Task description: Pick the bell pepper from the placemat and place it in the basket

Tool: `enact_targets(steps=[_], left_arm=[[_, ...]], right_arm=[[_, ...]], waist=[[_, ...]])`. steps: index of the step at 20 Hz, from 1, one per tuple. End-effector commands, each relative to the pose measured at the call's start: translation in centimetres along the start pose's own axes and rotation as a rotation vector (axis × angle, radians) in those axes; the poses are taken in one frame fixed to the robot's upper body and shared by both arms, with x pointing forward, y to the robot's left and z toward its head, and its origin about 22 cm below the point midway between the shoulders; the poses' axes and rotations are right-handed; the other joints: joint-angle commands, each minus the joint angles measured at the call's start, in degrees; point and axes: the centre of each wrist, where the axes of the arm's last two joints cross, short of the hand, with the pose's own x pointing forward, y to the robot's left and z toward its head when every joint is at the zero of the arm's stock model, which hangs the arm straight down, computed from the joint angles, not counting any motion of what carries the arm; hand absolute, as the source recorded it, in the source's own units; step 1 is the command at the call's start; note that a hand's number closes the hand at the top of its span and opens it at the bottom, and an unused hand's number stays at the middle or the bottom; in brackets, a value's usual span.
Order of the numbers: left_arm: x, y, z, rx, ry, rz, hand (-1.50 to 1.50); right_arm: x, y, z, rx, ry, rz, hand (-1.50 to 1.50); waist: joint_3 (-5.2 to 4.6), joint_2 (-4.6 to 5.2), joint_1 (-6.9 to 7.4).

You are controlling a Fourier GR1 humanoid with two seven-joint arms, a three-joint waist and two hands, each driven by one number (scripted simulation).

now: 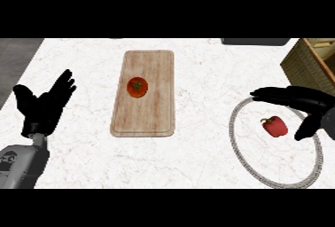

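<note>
A red bell pepper [274, 126] with a green stem lies on a round white placemat [258, 170] with a grey braided rim, at the right of the counter. My right hand [304, 101] hovers over the mat's upper right, fingers stretched left above the pepper and thumb hanging down at the pepper's right, not touching it. The wicker basket [307, 62] stands at the far right edge, partly cut off. My left hand [44, 104] rests open at the left, fingers up.
A long wooden cutting board [144, 115] lies in the middle of the white marble counter, with a red tomato [137, 87] on it. A dark object [255, 41] shows at the counter's back edge.
</note>
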Motion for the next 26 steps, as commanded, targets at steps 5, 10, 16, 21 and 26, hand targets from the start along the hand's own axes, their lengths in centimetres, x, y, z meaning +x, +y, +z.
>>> enact_targets(steps=[5, 10, 16, 21, 26], left_arm=[[0.8, -0.9, 0.0, -0.019, -0.007, -0.001, 0.0], [2.6, 1.6, 0.3, -0.008, -0.007, -0.008, 0.0], [0.2, 0.6, 0.3, 0.013, 0.001, -0.003, 0.0], [0.9, 0.7, 0.6, -0.003, -0.004, -0.006, 0.0], [0.5, 1.6, 1.2, 0.023, 0.026, -0.005, 0.0]], right_arm=[[-0.2, -0.7, 0.2, 0.052, -0.235, -0.101, -1.5], [-0.6, 2.1, 1.0, 0.061, -0.229, -0.055, -1.5], [-0.9, 2.4, 0.2, 0.056, -0.199, -0.013, -1.5], [-0.9, 4.1, -1.2, 0.053, -0.189, 0.025, -1.5], [-0.5, 4.7, -1.8, 0.117, -0.219, 0.135, 1.5]], waist=[[0.01, -0.01, 0.13], [0.05, -0.12, 0.05], [-0.03, -0.09, -0.5], [0.0, -0.17, -0.27], [-0.01, -0.33, -0.42]])
